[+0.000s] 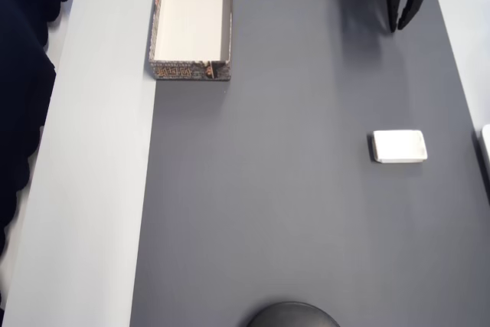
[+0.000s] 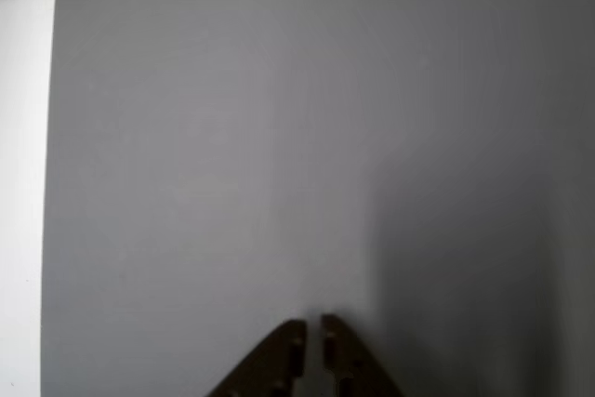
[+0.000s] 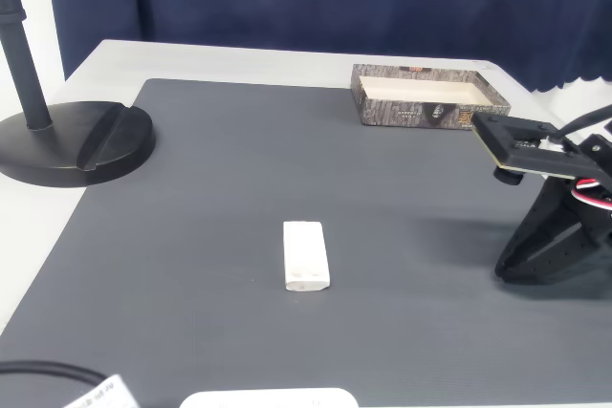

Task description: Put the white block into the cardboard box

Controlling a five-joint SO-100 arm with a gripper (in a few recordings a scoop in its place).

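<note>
The white block lies flat on the dark grey mat, by itself. The cardboard box stands open at the mat's far edge, cream inside, patterned brown-grey outside, with nothing in it. My black gripper hangs low over the mat, well apart from both; in the overhead view it is above the block and right of the box. Its fingertips nearly touch in the wrist view, with nothing between them and bare mat below.
A black round stand base sits at one edge of the mat. A white rounded object pokes in at another edge. Pale table surrounds the mat; a cable lies at the fixed view's lower left.
</note>
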